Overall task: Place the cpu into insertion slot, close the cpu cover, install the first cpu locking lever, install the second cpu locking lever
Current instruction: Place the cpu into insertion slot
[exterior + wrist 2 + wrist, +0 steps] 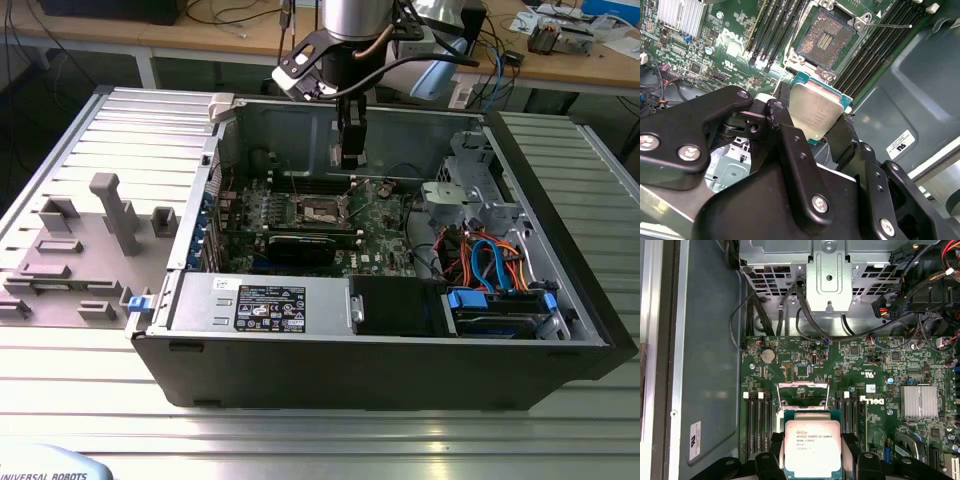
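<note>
The tool (pixel 350 155) is clamped on the chip (pixel 816 112), gripping it by two opposite edges with the dull metal top facing the wrist cameras. It hangs inside the open computer case (pixel 380 370) on the tabletop (pixel 300 440), above the green circuit board (pixel 865 365) and clear of it. The socket (pixel 824 39) lies bare on the board. In the exterior view it sits lower than the tool tip and a little to that view's left. Its cover (pixel 803 386) stands raised on the far side of the chip, and a thin locking lever (pixel 892 25) is swung out beside the socket.

The step in hand looks like seating the chip. Doing it well calls for squaring the chip's edges with the socket's silver rim and matching the marked corner. The chip should be kept flat rather than tilted and lowered straight, with no sideways slide, since the contacts would likely bend under a scrape. The raised cover and the lever need clearance from the tool's fingers (pixel 790 145).
</note>
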Robot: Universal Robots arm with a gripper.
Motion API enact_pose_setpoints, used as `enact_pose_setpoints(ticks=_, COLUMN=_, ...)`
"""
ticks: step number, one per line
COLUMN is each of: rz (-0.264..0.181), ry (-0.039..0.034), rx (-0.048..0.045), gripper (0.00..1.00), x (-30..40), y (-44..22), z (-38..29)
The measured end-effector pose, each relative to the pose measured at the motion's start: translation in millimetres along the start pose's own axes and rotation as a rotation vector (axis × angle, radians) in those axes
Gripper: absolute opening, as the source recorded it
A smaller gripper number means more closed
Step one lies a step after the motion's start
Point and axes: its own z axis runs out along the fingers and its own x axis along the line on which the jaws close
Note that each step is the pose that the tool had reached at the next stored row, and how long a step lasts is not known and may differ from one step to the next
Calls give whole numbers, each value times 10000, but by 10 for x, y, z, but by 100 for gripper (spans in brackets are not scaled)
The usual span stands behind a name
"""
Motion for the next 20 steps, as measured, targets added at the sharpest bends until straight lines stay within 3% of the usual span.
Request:
enact_pose_setpoints(ticks=7, rz=-182, ry=14, rx=3, gripper=54, x=-1, y=-6, z=51)
enact_pose_setpoints(ticks=11, rz=-263, ry=20, rx=5, gripper=54, x=-3, y=-15, z=159)
enact_pose_setpoints(ticks=18, rz=-285, ry=22, rx=5, gripper=54, x=-6, y=-26, z=288)
enact_pose_setpoints(ticks=20, rz=-285, ry=22, rx=6, gripper=54, x=-8, y=-34, z=378)
